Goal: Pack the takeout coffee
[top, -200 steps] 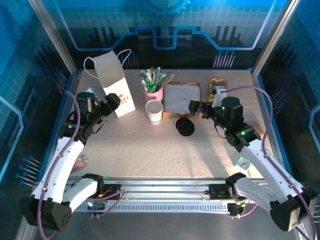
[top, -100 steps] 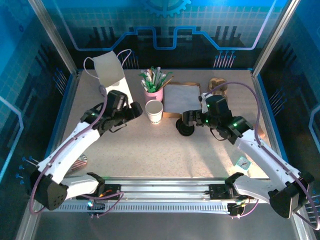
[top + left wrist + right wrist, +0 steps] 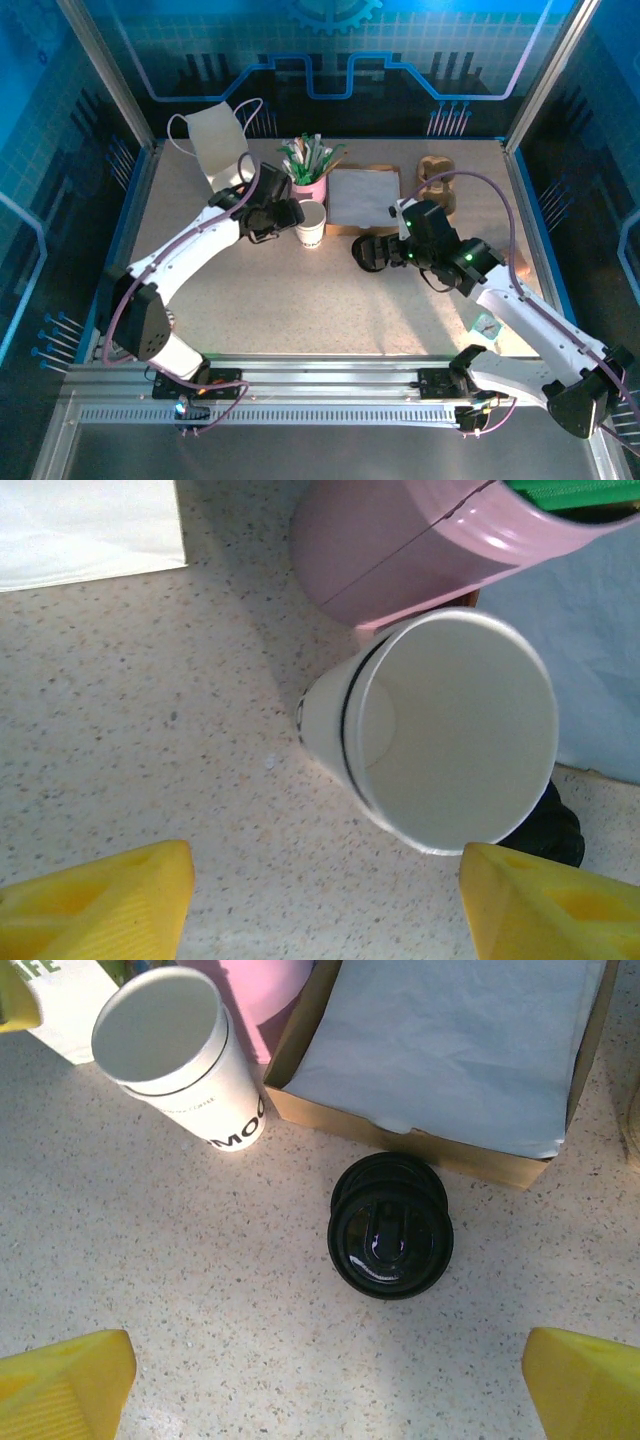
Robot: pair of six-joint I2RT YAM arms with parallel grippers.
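Speckled table (image 3: pixel 300 300) noted. White paper bag (image 3: pixel 218 140) stood at rear left, handles looped up. Pink cup (image 3: pixel 308 188) set to its right, packed with green-and-white sachets (image 3: pixel 310 157). Shallow brown box (image 3: pixel 480 1163) placed just beside the cup, lined with white paper (image 3: pixel 450 1050). Brown carrier (image 3: pixel 437 183) seen at rear right, apart from the box. Small card (image 3: pixel 486 326) laid flat near the table's right edge.

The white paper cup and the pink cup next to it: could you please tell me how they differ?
The white paper cup is empty; the pink cup is stuffed with green-and-white sachets. The paper cup carries dark lettering on its side, while the pink cup looks plain. The paper cup stands nearer the arms, the pink cup just behind it. Both stand upright with open tops.
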